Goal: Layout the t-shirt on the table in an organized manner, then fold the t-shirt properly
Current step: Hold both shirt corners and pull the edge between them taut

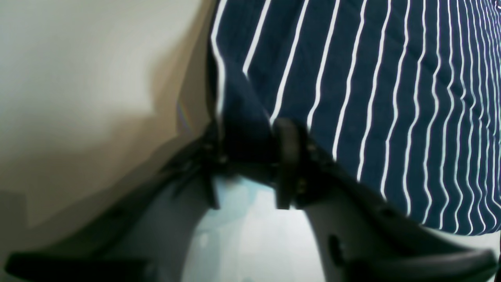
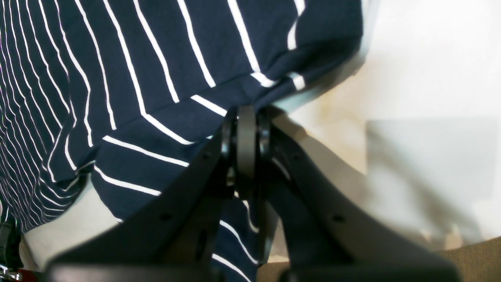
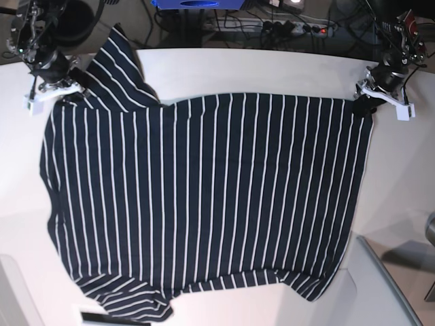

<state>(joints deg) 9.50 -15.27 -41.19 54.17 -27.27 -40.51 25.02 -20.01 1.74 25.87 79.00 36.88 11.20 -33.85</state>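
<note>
Shirt corners are the reason both my claws sit at the far edge rn. T-shirt (image 3: pixel 204 204) lies spread nearly flat across the table (image 3: pixel 272 68), stripes running near-to-far, one sleeve flipped up toward the far left corner of the base view, the other bunched at the near edge.

My right gripper (image 2: pixel 246 141) is pinched fully together on the fabric edge by the shoulder; cloth puckers into it, so it's got a real bite.

My left gripper (image 1: pixel 250 156) is at the opposite far corner, the hem end. Wrist view shows a dark fold of shirt between the pads, w/ jaws narrowed round it, so I'd call that a grip, tho it's blurry and prob only just taken.

Two far corners held = I can tension that edge and pull it straight. Judging by the sleeves, layout isn't finished; folding not started yet.
</note>
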